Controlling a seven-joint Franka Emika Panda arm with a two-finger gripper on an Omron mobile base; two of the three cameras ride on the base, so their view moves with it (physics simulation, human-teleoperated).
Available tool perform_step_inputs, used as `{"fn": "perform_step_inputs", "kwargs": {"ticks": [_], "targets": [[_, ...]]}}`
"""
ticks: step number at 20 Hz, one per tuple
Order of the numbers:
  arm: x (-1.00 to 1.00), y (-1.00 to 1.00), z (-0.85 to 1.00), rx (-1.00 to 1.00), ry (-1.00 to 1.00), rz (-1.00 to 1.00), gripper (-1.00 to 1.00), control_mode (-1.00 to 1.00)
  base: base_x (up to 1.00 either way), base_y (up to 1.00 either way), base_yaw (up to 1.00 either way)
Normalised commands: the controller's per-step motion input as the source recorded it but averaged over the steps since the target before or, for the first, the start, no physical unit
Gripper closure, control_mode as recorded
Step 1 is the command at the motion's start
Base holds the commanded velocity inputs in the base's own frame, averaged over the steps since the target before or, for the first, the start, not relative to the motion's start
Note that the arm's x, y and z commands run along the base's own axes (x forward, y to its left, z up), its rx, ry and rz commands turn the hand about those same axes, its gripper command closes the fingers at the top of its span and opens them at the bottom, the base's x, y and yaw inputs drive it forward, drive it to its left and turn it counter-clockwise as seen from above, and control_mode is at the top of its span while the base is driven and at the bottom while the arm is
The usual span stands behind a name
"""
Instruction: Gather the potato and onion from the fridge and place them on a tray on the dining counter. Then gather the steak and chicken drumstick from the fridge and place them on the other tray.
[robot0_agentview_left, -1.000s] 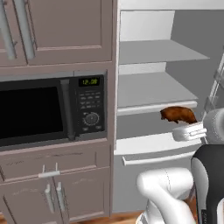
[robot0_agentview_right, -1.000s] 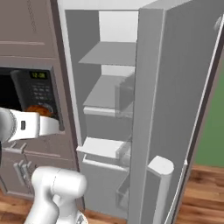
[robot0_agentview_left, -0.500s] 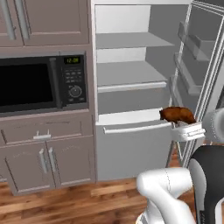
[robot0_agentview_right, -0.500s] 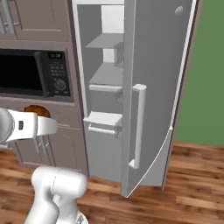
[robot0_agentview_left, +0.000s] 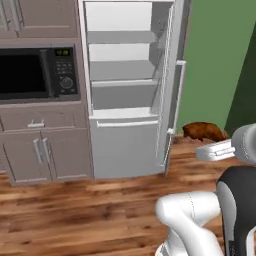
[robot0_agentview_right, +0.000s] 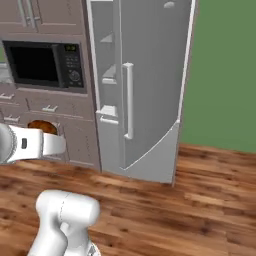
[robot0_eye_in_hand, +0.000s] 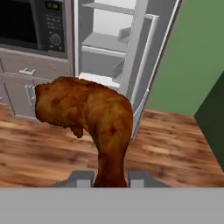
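Gripper (robot0_eye_in_hand: 111, 178) pinched narrow on the thin end of the chicken drumstick (robot0_eye_in_hand: 89, 118), whose plump orange-brown end sticks out ahead of the fingertips. It is carried in the air above the wooden floor (robot0_agentview_left: 75, 200), well clear of the fridge (robot0_agentview_left: 125, 100). Behind it the fridge stands with its door (robot0_agentview_right: 150, 90) swung open and grey shelves showing, beside a black microwave (robot0_agentview_left: 37, 72) set in brown cabinets (robot0_agentview_left: 45, 150)

The fridge (robot0_agentview_left: 131, 145) looks like brushed grey metal, matt outside and smooth pale plastic on the shelves inside. The drumstick (robot0_eye_in_hand: 89, 118) has a rough, mottled orange-brown skin. At the upper left, the microwave (robot0_agentview_left: 37, 72) is glossy black. The floor (robot0_agentview_left: 75, 210) is streaky brown wood with a faint sheen.
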Motion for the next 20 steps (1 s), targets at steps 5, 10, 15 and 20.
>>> {"fn": "perform_step_inputs", "kwargs": {"ticks": [5, 10, 15, 20], "targets": [[0.00, 0.00, 0.00, 0.00, 0.00, 0.00, 1.00, 1.00, -0.79, -0.46, 0.86], [0.00, 0.00, 0.00, 0.00, 0.00, 0.00, 1.00, 1.00, -0.53, -0.26, 0.94], [0.00, 0.00, 0.00, 0.00, 0.00, 0.00, 1.00, 1.00, -0.55, -0.21, 0.91], [0.00, 0.00, 0.00, 0.00, 0.00, 0.00, 1.00, 1.00, -0.38, 0.59, 0.75]]}}
